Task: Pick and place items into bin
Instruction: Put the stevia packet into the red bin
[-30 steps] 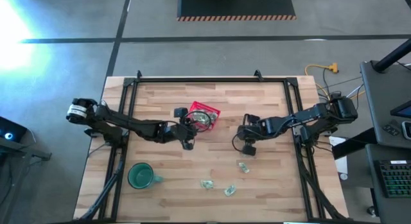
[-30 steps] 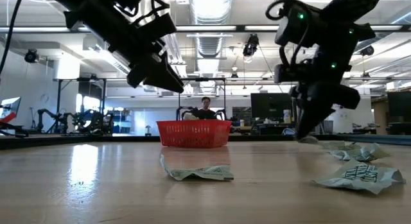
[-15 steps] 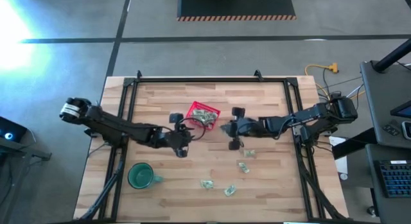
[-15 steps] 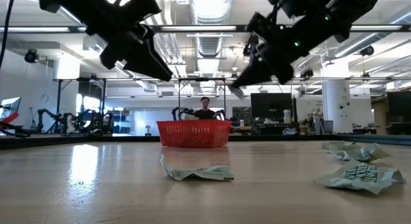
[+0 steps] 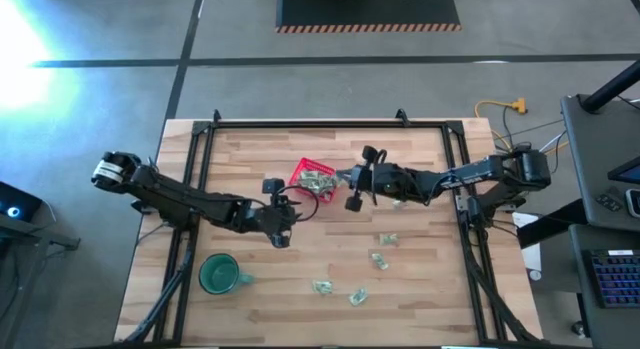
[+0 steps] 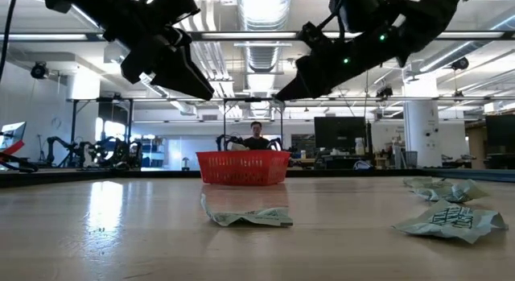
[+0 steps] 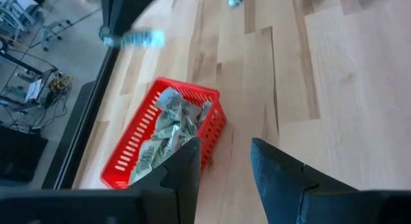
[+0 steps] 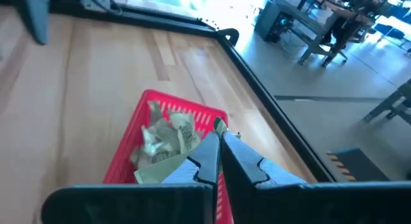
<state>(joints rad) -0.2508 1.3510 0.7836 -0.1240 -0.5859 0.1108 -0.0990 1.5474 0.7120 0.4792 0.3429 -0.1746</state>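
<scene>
The red mesh basket stands on the table's middle far part, with several crinkled green-and-white pieces inside it. My right gripper hovers by the basket's right corner, pointing almost level, shut on one small wrapped piece. My left gripper hangs open and empty above the table just near-left of the basket. Several loose pieces lie flat on the table's near right part. My right gripper pinches the wrapped piece by one end between its two fingertips. The fingers come nearly level from the table's right side. The piece sticks out past the tips, lifted clear of the table, beside and above the basket's rim.
A dark-green mug stands near the table's near left corner. Loose pieces lie at the near middle and near right. Black frame rails run along the far and side edges. A person sits in the room beyond the table.
My right gripper, shut throughout, has risen from the near right pieces and gone toward the basket, tipping from pointing down to nearly level, carrying the piece. My left gripper has drawn back a little from the basket toward the near left, still open.
</scene>
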